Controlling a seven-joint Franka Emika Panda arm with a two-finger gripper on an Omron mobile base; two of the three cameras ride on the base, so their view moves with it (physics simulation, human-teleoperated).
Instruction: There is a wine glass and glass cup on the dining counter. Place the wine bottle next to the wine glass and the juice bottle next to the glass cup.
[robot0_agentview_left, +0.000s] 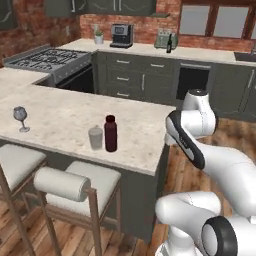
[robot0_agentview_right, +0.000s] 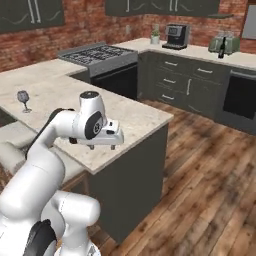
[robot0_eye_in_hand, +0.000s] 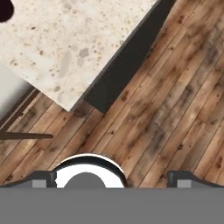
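Nearest the left base camera, two cushioned bar stools (robot0_agentview_left: 75, 182) are seen pushed up against the front of the dining bench (robot0_agentview_left: 65, 117), whose beige speckled top is carried on a dark grey base. On that bench the juice bottle (robot0_agentview_left: 111, 133) is stood upright near the front edge, with the glass cup (robot0_agentview_left: 95, 138) just beside it on its left; whether the two touch cannot be told. The wine glass (robot0_agentview_left: 20, 118) is set well apart from them, toward the far left end of the same bench, and is also seen in the right base view (robot0_agentview_right: 23, 101). The wine bottle (robot0_agentview_left: 169, 44) is found upright on the wall bench at the back, just beside the toaster (robot0_agentview_left: 164, 38), well apart from the wine glass. The tool (robot0_agentview_right: 102, 146) is held low off the corner of the dining bench, pointed down at the wooden floor (robot0_eye_in_hand: 175, 100); nothing is seen between its fingertips (robot0_eye_in_hand: 180, 177), which are spread wide at the bottom of the hand view. A coffee machine (robot0_agentview_left: 121, 35) and a stove (robot0_agentview_left: 47, 59) are also seen behind.
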